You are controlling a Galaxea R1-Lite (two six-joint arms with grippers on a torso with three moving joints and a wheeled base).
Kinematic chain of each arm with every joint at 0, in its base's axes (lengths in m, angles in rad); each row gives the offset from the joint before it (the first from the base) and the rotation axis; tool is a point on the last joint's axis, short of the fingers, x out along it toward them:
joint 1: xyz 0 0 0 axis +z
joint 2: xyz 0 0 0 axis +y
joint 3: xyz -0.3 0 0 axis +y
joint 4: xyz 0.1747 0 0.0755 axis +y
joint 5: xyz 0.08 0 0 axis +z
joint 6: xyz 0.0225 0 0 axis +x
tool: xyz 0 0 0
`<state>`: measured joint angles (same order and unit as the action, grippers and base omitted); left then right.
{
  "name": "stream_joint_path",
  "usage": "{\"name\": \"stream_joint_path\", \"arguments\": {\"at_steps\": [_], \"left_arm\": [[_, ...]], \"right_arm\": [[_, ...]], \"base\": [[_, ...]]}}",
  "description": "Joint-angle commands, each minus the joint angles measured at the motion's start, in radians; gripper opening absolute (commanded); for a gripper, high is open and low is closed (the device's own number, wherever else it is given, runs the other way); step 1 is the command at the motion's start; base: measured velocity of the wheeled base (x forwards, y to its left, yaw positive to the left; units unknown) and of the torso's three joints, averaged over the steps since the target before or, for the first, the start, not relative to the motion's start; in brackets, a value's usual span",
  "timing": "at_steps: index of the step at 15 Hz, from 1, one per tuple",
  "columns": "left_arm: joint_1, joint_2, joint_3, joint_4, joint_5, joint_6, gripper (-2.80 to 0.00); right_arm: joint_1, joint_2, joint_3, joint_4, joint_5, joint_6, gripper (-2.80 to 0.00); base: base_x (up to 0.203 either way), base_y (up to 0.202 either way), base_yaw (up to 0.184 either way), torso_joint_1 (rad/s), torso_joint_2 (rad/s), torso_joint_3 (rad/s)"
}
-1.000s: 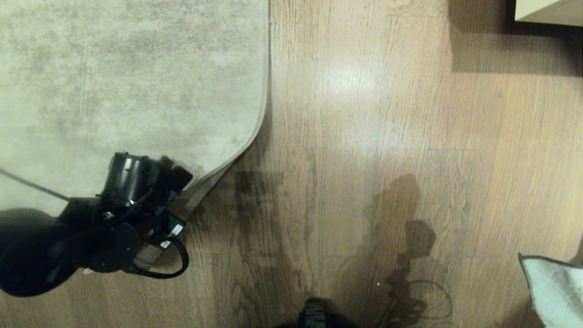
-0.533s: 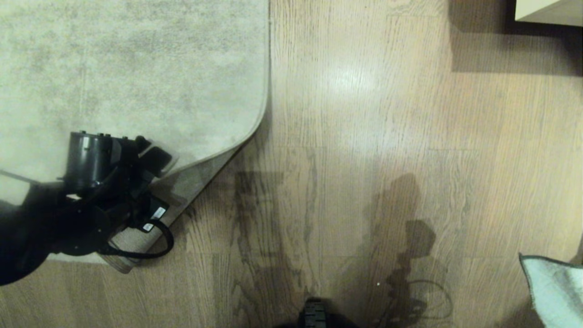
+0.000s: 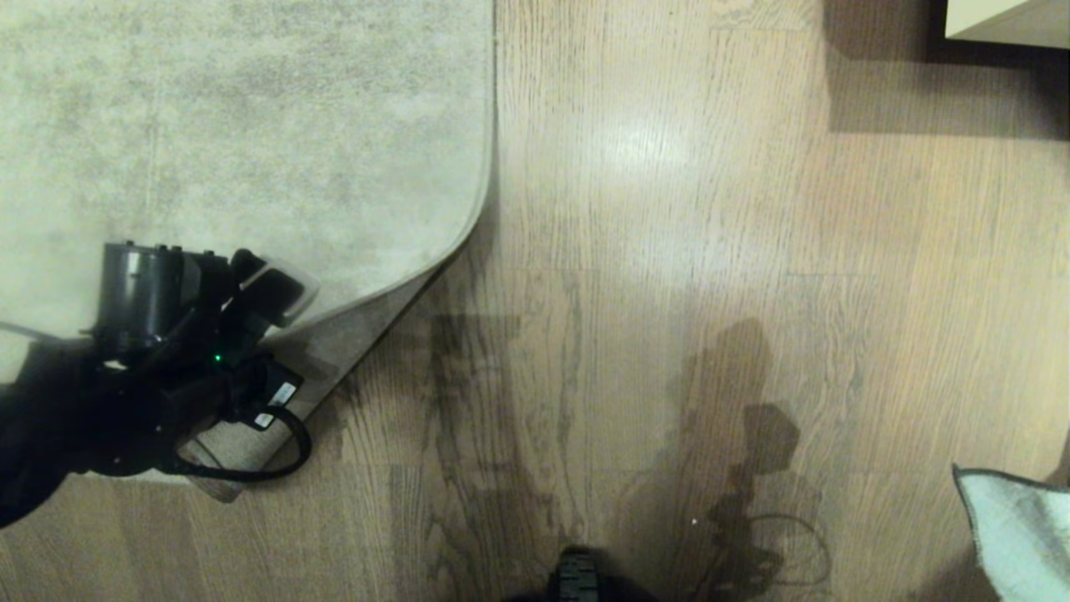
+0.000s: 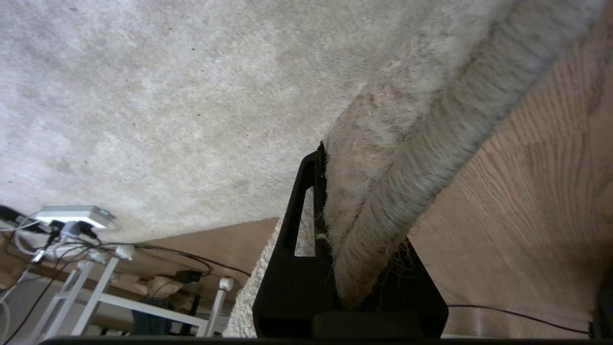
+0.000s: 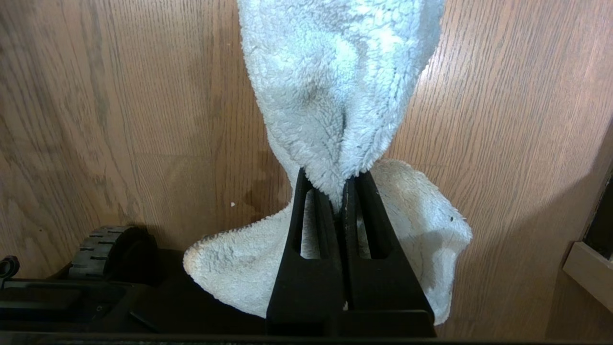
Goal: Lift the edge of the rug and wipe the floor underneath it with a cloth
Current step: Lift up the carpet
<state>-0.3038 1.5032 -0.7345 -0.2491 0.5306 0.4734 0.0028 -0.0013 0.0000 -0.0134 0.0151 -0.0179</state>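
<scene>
Two end effectors we see clamped: our left end effector point(image 3: 284, 288) pinches the mottled beige-grey rug edge point(image 3: 368, 322), folded back over light brown wood-grain floor point(image 3: 669, 251); our right end effector point(image 5: 342, 191) grips the pale mint-blue microfibre cloth point(image 5: 335, 86).

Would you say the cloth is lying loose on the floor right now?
No, the right tool is shut on the cloth, which hangs bunched from its tips above the floor.

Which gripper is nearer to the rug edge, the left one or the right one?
Left. The left gripper is shut on the rug edge and holds it folded up. The right gripper is off to the right, holding the cloth over bare floor.
</scene>
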Motion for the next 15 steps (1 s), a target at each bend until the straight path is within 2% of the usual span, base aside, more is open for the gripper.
{"name": "stream_joint_path", "arguments": {"at_steps": [1, 15], "left_arm": [[0.000, -0.023, 0.011, -0.002, -0.001, 0.001, -2.80], [0.071, -0.061, 0.072, -0.002, -0.009, -0.002, -2.80]], "right_arm": [[0.000, 0.001, 0.000, 0.000, 0.000, -0.001, -2.80], [0.000, 0.001, 0.000, 0.000, 0.000, -0.001, -2.80]], "base": [[0.000, 0.000, 0.000, 0.000, 0.00, 0.000], [0.000, 0.000, 0.000, 0.000, 0.00, 0.000]]}}
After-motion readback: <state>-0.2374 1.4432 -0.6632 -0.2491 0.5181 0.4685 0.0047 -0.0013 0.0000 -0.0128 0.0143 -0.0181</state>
